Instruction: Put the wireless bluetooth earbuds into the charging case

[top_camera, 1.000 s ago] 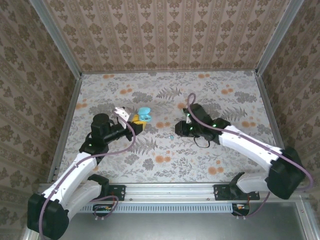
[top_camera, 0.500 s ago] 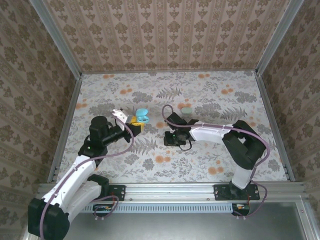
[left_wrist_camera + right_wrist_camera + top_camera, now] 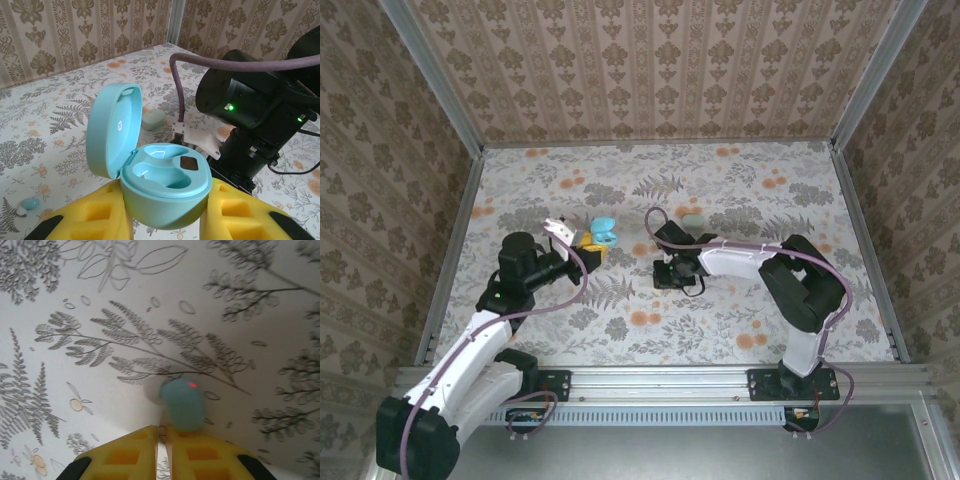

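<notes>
Now snapping right gripper (image 3: 161,434) closed at small pale-teal earbud (image 3: 183,404), catch uncertain, while clamping lid-up round teal charging case (image 3: 165,186) in left gripper (image 3: 163,219).

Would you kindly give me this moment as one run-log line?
left gripper: shut on open charging case | right gripper: closing, earbud at its tips, grip unclear

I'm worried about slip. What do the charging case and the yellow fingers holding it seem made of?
Charging case: smooth moulded plastic, probably; pale teal, satin outside, with soft highlights on the lid and inner tray. Left gripper's fingers: matte yellow, with recessed pockets and no glare; plastic or firm rubber, I cannot tell which.
</notes>
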You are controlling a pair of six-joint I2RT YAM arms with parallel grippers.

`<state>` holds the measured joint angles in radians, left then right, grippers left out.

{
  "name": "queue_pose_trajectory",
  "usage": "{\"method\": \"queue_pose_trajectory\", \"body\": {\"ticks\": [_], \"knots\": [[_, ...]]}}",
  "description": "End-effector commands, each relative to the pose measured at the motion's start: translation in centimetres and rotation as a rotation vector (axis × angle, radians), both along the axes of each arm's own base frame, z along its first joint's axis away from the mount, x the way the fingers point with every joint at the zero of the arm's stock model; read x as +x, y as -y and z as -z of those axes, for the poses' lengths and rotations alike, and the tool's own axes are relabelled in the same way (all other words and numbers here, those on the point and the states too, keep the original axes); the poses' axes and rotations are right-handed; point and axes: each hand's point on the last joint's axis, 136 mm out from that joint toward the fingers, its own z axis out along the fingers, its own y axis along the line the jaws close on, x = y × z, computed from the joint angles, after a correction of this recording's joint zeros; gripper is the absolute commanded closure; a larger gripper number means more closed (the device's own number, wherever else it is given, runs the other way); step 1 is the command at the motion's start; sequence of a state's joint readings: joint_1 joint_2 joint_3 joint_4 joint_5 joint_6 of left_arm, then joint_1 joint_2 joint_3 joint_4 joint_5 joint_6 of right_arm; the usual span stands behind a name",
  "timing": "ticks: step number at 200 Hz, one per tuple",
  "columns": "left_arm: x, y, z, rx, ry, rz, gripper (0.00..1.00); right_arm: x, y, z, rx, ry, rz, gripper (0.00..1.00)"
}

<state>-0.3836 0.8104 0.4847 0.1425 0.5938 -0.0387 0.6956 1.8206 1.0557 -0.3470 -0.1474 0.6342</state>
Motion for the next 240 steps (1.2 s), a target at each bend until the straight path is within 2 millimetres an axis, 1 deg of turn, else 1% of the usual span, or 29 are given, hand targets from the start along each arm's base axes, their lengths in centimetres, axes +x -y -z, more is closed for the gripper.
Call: {"method": "queue_pose_trajectory", "body": {"ticks": [1, 27, 47, 68, 85, 97, 114, 116, 122, 129, 140, 143, 150, 163, 178, 186, 217, 240], "knots": [[0.1, -0.1, -0.3, -0.012, -0.002, -0.003, 0.77, 0.8, 3.6, 0.3, -0.141, 0.017, 0.023, 0.86], [0.1, -0.1, -0.3, -0.014, -0.005, -0.003, 0.77, 1.7, 4.7, -0.2, -0.179, 0.040, 0.025, 0.86], [0.1, 0.0, -0.4, -0.020, -0.006, 0.000, 0.77, 2.6, 5.1, -0.5, -0.193, 0.062, 0.024, 0.87], [0.0, 0.0, -0.3, -0.023, -0.011, 0.002, 0.76, 3.6, 5.3, -1.0, -0.200, 0.084, 0.020, 0.88], [-0.2, -0.1, -0.5, -0.023, -0.011, 0.002, 0.77, 4.0, 5.1, -1.7, -0.198, 0.092, 0.012, 0.89], [-0.3, -0.2, -0.6, -0.021, -0.005, -0.001, 0.77, 4.1, 5.1, -2.4, -0.194, 0.097, 0.015, 0.89], [-0.4, -0.4, -0.6, -0.015, 0.001, -0.012, 0.77, 4.1, 4.9, -4.1, -0.153, 0.114, 0.055, 0.89], [-0.5, -0.4, -0.5, -0.014, 0.000, -0.013, 0.77, 3.7, 5.1, -4.1, -0.158, 0.100, 0.060, 0.89], [-0.5, -0.5, -0.5, -0.013, 0.002, -0.016, 0.77, 3.4, 5.1, -4.6, -0.143, 0.092, 0.085, 0.89], [-0.5, -0.6, -0.6, -0.013, 0.004, -0.018, 0.77, 3.1, 4.9, -5.1, -0.108, 0.088, 0.115, 0.89], [-0.4, -0.6, -0.6, -0.014, 0.006, -0.019, 0.77, 2.3, 4.6, -5.2, -0.069, 0.062, 0.150, 0.88], [-0.4, -0.6, -0.6, -0.014, 0.008, -0.020, 0.76, 2.6, 4.1, -5.4, -0.044, 0.073, 0.160, 0.87], [-0.3, -0.5, -0.6, -0.015, 0.009, -0.019, 0.77, 2.2, 3.7, -5.4, -0.018, 0.060, 0.176, 0.83], [-0.3, -0.5, -0.8, -0.017, 0.014, -0.017, 0.77, 1.5, 2.8, -5.0, 0.023, 0.030, 0.202, 0.71], [-0.2, -0.4, -0.7, -0.017, 0.013, -0.013, 0.77, 1.0, 1.4, -4.3, 0.083, -0.009, 0.221, 0.64], [-0.2, -0.3, -0.6, -0.016, 0.012, -0.008, 0.76, 0.8, 0.9, -3.9, 0.091, -0.021, 0.228, 0.63], [-0.3, -0.2, -0.7, -0.017, 0.013, 0.000, 0.77, 0.4, -0.5, -2.1, 0.062, -0.069, 0.214, 0.64], [-0.5, -0.4, -0.6, -0.017, 0.016, -0.006, 0.76, 0.3, -0.9, -0.8, 0.033, -0.098, 0.210, 0.65]]}}
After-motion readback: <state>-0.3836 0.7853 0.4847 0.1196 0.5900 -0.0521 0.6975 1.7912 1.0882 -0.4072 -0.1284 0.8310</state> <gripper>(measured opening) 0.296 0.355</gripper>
